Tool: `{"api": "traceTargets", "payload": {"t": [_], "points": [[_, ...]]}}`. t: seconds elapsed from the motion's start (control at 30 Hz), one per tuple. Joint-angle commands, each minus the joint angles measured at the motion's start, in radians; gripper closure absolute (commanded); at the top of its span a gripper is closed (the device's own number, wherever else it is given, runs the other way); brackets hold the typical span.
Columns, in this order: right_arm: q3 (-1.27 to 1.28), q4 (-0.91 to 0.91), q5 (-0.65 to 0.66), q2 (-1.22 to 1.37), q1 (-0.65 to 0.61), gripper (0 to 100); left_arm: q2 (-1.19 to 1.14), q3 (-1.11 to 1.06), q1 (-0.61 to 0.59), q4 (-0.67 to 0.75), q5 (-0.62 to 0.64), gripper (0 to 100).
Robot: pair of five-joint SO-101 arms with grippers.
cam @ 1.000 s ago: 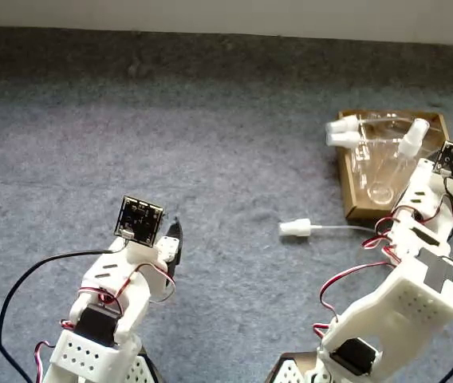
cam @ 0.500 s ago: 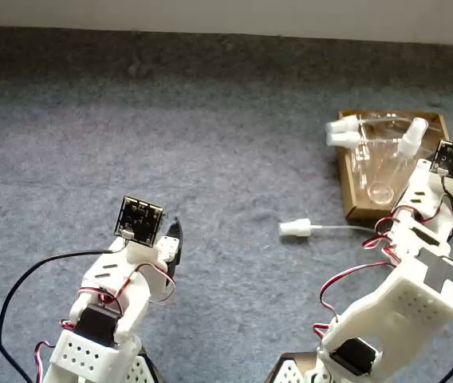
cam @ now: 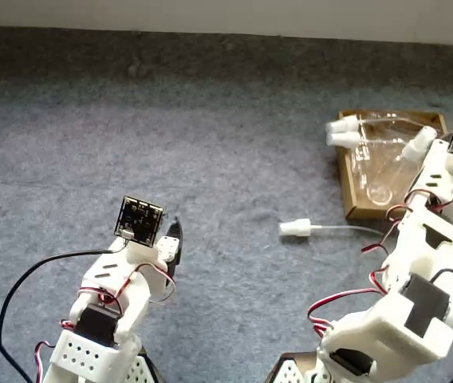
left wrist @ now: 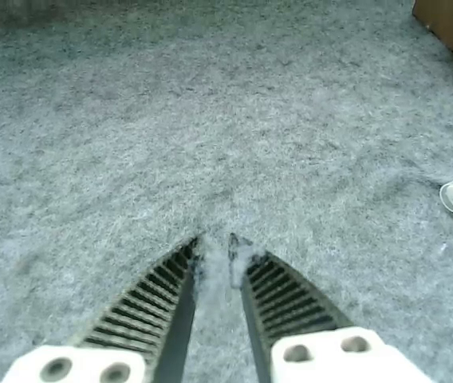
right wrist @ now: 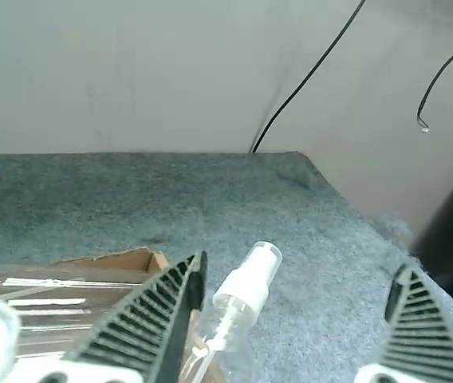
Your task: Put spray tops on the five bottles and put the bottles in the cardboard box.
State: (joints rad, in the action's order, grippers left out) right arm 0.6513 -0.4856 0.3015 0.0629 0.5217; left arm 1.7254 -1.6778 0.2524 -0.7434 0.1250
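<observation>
Grey felt-covered counter [cam: 210,120] under everything. Two white printed arms at the near edge. Left arm [cam: 123,295] by the near-left corner, jaws all but together over bare felt, a thin slit between the tips, nothing held. Right arm [cam: 422,255] along the right edge, jaws spread wide off the box's right side, nothing clamped.

Shallow brown cardboard box [cam: 352,209] against the right edge, about midway between near and far. Inside it, clear plastic bottles [cam: 386,163] lying down, white spray heads showing; count not clear. One capped bottle [right wrist: 238,307] just beside one of the right jaws.

Smallest, and not yet fitted: loose white spray top with thin clear dip tube [cam: 297,228], flat on the felt just off the box's near-left corner. Long axis roughly parallel to the near edge, head toward the left arm, tube tip toward the right arm. Probably nearer the left jaws; well apart from the right ones.
</observation>
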Motion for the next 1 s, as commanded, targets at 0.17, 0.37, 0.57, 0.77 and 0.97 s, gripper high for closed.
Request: {"api": "traceTargets", "payload": {"t": [0.17,0.37,0.57,0.77,0.97], "points": [[-0.033,0.071,0.008,-0.099,-0.016,67.3,0.005,-0.022,-0.013,0.018,0.003,99],[-0.033,0.217,-0.009,-0.222,-0.016,67.3,0.005,-0.022,-0.013,0.018,0.003,99],[-0.044,0.499,-0.112,-0.406,-0.012,67.3,0.005,-0.022,-0.013,0.018,0.003,99],[-0.044,0.677,-0.18,-0.627,-0.016,67.3,0.007,-0.022,-0.015,0.021,0.003,99],[-0.044,0.863,-0.183,-0.842,-0.031,67.3,0.007,-0.021,-0.015,0.021,0.006,99]]}}
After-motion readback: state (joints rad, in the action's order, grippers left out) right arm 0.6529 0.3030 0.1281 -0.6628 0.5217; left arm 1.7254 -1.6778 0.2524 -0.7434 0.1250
